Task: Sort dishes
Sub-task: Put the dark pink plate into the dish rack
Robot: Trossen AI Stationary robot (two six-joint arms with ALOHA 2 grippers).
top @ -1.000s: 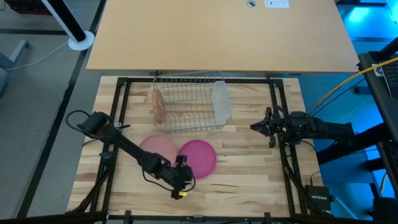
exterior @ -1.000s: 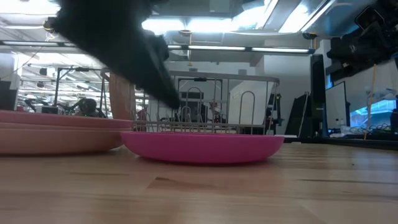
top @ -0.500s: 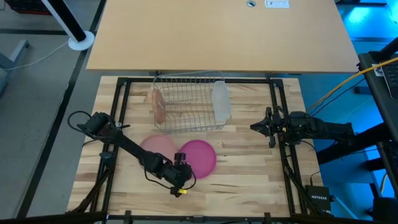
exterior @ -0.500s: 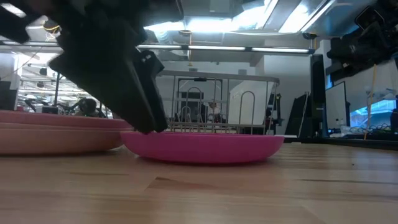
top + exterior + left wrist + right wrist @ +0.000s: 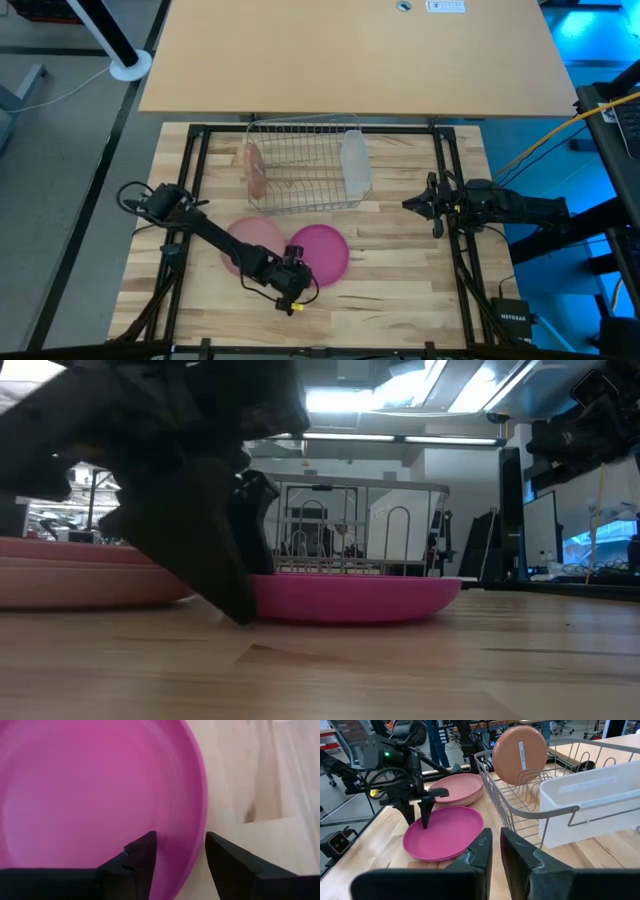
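Magenta plate point(image 5: 95, 795) on the desk point(image 5: 400, 290): we see the left pincer point(image 5: 177, 857) open, straddling its rim; right pincer point(image 5: 496, 851) nearly closed, empty, beside the rack point(image 5: 300, 165)

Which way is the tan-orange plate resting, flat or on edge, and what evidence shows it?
On edge. The tan-orange plate stands upright in the wire rack, its round face showing in the right wrist view; from above it shows only as a thin sliver.

Wooden table point(image 5: 400, 250) carries wire rack point(image 5: 300, 165); pale pink plate point(image 5: 250, 238); magenta plate point(image 5: 325, 250).
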